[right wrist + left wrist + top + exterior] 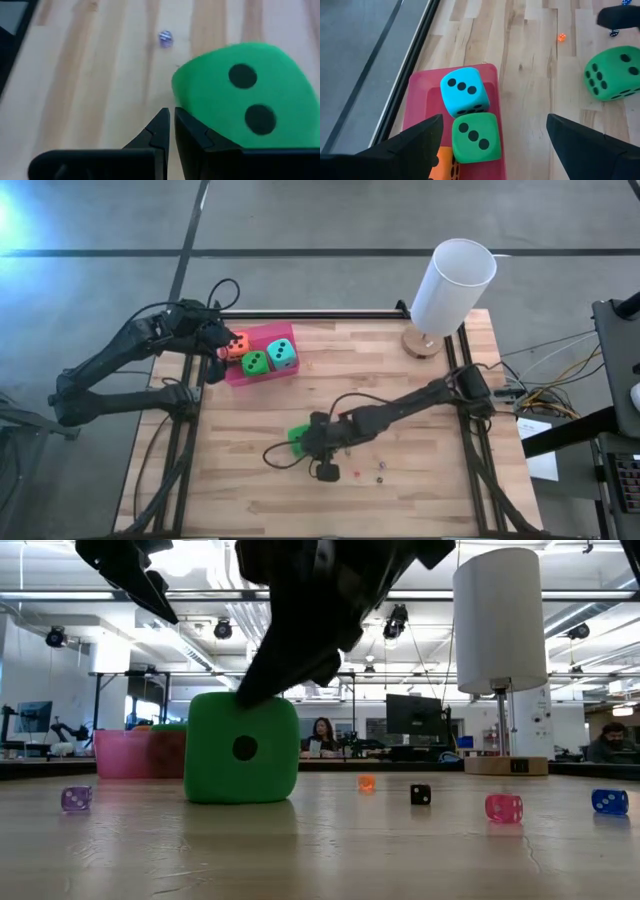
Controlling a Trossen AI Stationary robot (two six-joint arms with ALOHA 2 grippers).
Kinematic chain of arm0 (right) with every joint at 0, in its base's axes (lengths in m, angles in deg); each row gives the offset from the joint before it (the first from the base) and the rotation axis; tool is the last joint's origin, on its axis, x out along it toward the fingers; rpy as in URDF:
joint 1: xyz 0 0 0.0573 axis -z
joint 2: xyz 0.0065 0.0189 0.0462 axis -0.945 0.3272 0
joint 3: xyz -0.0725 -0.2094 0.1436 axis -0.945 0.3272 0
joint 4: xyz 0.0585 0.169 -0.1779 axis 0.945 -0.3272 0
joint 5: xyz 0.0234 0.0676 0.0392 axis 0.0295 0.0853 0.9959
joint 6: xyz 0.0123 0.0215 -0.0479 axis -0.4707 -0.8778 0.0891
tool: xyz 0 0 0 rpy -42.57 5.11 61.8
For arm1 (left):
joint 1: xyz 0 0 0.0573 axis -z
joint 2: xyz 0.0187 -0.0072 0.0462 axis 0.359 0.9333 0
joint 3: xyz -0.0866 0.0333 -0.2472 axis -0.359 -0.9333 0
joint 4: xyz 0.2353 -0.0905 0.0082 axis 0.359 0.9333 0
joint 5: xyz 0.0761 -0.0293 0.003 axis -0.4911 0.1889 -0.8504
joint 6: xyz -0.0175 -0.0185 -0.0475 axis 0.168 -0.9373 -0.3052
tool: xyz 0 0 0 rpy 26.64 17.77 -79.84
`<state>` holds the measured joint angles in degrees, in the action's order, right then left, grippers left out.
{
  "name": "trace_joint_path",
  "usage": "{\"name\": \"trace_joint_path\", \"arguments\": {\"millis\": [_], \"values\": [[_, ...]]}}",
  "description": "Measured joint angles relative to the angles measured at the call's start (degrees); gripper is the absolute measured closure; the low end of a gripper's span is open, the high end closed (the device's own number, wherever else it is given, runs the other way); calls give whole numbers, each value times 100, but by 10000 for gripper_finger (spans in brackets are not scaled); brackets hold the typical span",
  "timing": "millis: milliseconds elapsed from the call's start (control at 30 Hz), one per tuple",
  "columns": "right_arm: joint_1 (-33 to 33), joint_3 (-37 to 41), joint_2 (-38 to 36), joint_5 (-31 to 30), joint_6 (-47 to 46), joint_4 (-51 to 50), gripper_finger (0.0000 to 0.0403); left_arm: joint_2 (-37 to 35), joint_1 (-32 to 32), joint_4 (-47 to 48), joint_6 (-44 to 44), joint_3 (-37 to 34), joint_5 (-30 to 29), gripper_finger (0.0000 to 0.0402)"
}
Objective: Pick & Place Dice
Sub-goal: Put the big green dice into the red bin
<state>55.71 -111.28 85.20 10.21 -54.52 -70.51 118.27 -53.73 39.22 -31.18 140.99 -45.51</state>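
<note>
While you look down on the wooden plank worktop (400,480), the left end effector (214,348) sits over the far-left corner, its fingers (410,145) spread wide and holding nothing, above the end of the pink plastic tray (262,336); in that tray lie three soft foam dice with black pips in a row: the orange die (237,346) nearest the left end effector, the bright green die (257,363) in the middle and the teal die (283,354) at the far end; the green and teal ones touch, each showing three pips in the left wrist view; the second bright green foam die (300,437) rests on the worktop well apart from the tray, toward the middle; you will find the right end effector (318,442) just beside it, its fingers (160,131) pressed together and gripping nothing; from the right wrist the die lies to one side of the closed tips; tiny coloured dice (503,807) are scattered on the worktop nearby; at the far-right corner stands a white cylindrical lamp on a round wooden base (452,285).
</note>
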Motion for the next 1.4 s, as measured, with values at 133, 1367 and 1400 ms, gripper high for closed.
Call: {"name": "trace_joint_path", "arguments": {"millis": [133, 1367, 1400], "values": [[161, 90, 1, -5, 40, 2, 376, 0, 0, 0, -2, 0, -1, 45], [338, 374, -2151, -1637, 86, -2049, 376, 55, 185, -75, 141, -2, 967, 50], [323, 479, -2333, -1635, 81, -2007, 376, 88, 256, -79, 108, -2, 969, 49]]}}
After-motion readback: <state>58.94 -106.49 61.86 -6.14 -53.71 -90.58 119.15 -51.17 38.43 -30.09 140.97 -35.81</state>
